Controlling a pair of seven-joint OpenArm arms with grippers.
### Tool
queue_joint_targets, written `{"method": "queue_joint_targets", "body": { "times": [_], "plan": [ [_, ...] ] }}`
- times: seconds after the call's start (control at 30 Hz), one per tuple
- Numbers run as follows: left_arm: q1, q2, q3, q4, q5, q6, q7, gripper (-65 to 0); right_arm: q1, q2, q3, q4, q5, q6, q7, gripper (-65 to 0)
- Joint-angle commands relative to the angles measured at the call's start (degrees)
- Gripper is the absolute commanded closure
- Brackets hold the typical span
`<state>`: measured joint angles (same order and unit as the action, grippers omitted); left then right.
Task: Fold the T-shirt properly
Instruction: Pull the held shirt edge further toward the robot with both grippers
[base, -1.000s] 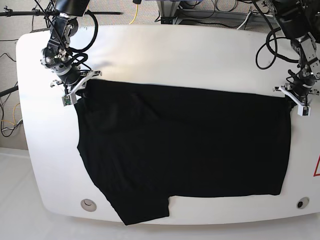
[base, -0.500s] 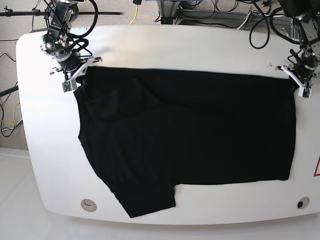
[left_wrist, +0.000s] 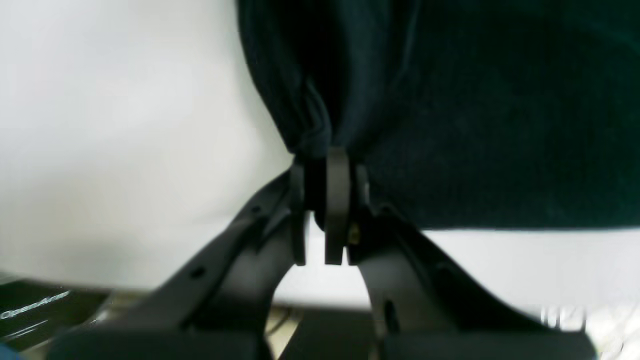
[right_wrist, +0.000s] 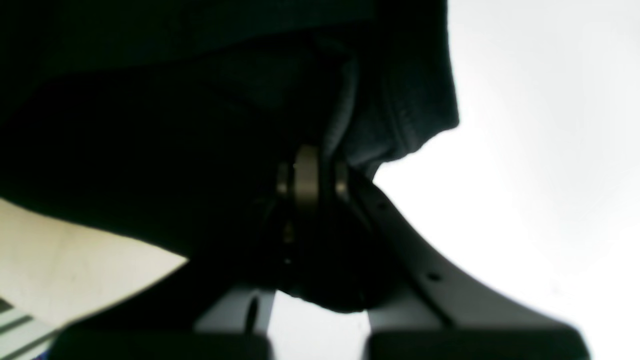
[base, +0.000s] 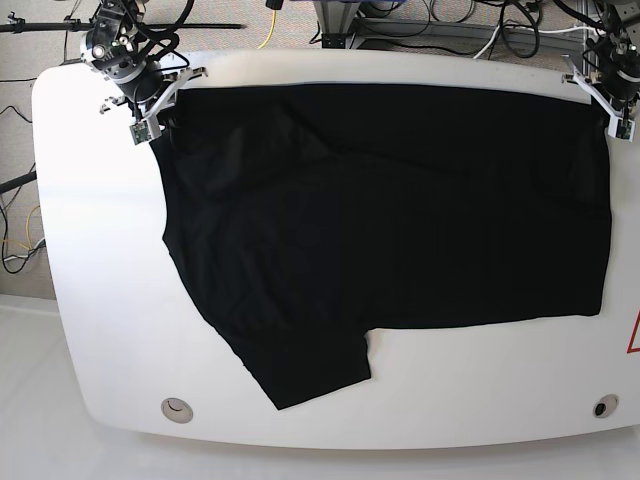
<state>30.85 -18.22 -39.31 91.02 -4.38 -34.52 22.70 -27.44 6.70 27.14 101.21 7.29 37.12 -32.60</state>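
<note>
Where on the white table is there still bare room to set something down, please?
Bare white table runs along the right gripper's side and in a strip between the black cloth T-shirt and the near edge. The far edge, where the left gripper also clamps cloth, is crowded.

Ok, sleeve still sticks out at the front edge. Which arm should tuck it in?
Probably the right gripper: the sleeve lies on its side of the T-shirt. The left gripper holds the far corner. Both are clamped on cloth, so it must release first.
</note>
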Motion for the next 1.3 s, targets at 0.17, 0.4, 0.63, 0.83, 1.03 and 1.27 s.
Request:
{"method": "queue_joint_targets", "body": {
  "times": [0.17,0.4,0.63,0.83,1.03,1.27],
  "plan": [
    [3.5,-1.37,-0.36,3.52,-1.02,0.51,-1.36,-0.2,-2.72,0.8,1.13,1.41,-0.27,0.12,-0.21,0.0],
    [6.5,-0.98,-0.01,4.85,-1.42,0.18,-1.4,-0.3,-5.13,0.86,0.79,2.17,-0.47,0.29,-0.92,0.0],
    [6.92,-0.9,0.01,3.9,-1.05,-1.19,-1.64,-0.6,-6.6,0.04,1.08,2.03,-0.81,0.85,-0.71,0.0],
    [6.53,-0.78,0.04,3.06,-0.89,-1.58,-1.47,-1.1,-7.12,-0.54,1.03,2.19,-0.87,1.03,-1.03,-0.6],
    [8.09,-0.85,-0.55,5.09,-1.19,-1.28,-1.61,-2.8,-7.21,-0.49,1.09,2.44,-0.95,1.11,-2.12,0.0],
    [6.52,-1.13,-0.6,4.94,-1.36,-1.63,-1.68,-6.7,-6.35,-0.25,1.11,3.36,-0.4,1.65,-0.98,-0.6]
  ]
}}
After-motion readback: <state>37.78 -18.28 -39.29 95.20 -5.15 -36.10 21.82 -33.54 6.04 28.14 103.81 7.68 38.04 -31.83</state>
